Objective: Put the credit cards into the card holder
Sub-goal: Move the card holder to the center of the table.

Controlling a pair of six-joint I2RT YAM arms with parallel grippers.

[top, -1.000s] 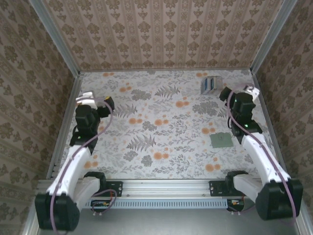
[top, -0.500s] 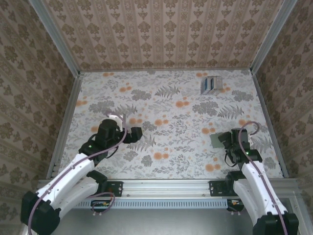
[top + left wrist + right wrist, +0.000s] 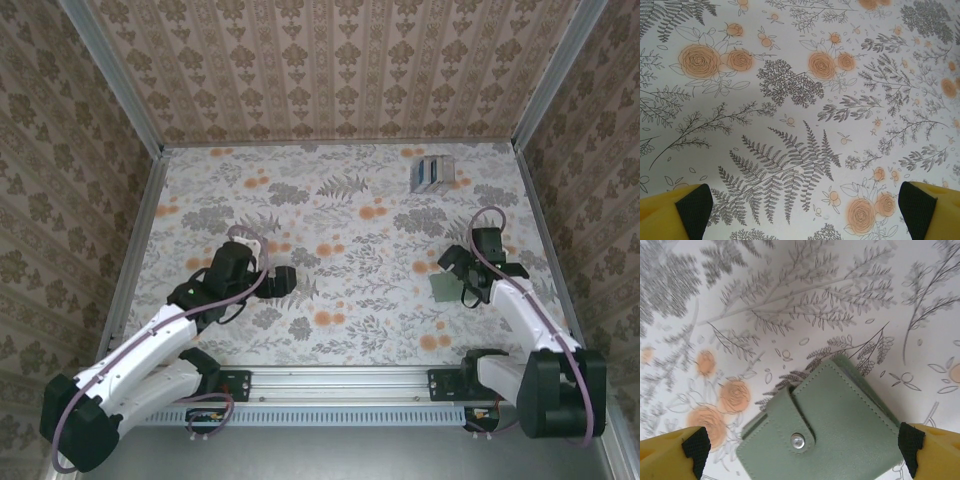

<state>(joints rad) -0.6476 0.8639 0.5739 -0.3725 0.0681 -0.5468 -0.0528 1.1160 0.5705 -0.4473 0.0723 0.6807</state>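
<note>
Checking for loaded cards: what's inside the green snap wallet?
The sage-green stitched leather wallet lies closed on the floral cloth, flap fastened by its silver snap. The flap covers the inside, so contents cannot be seen.

White tablecloth [image 3: 340, 230] printed with grey ferns and sprigs, scattered with orange roses. Sage-green card holder [image 3: 840, 435], stitched in matching thread along the flap, with one silver snap. Pale grey with dark and blue stripes far off at the back right, perhaps the credit cards [image 3: 432, 173], too small to tell. Yellow fingers with black pads on left gripper [image 3: 804, 207] and right gripper [image 3: 804, 447]. White arm links [image 3: 150, 345], black joints, mauve cables [image 3: 245, 290]. Beige walls [image 3: 340, 70] in brown damask stripes
</note>
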